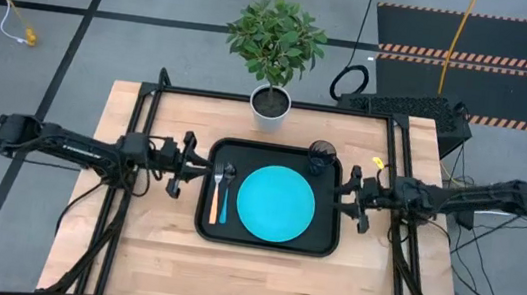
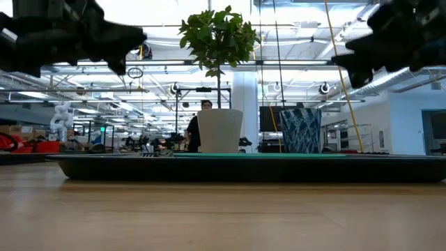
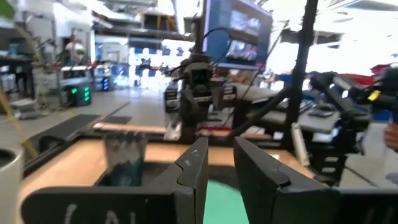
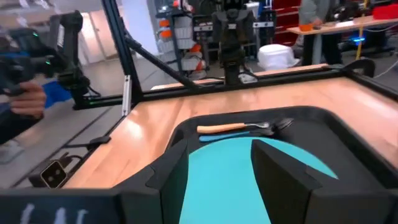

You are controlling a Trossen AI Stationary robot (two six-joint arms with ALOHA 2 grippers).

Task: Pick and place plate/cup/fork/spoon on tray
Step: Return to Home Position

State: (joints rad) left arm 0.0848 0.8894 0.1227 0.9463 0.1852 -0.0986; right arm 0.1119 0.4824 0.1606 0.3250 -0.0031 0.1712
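resting on a wooden table (image 1: pixel 257 283) — black tray (image 1: pixel 323 237) loaded; both jaws released, workshop behind.

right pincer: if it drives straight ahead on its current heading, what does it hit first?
Likely the left pincer. The right pincer points across the tray, and the low view shows it raised, so it should clear the plate. Exact height is unclear.

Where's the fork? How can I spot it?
Find the black tray on the wooden table. Beside its round blue plate lie two small utensils. The fork is the outer one, orange-handled; the spoon has a blue handle.
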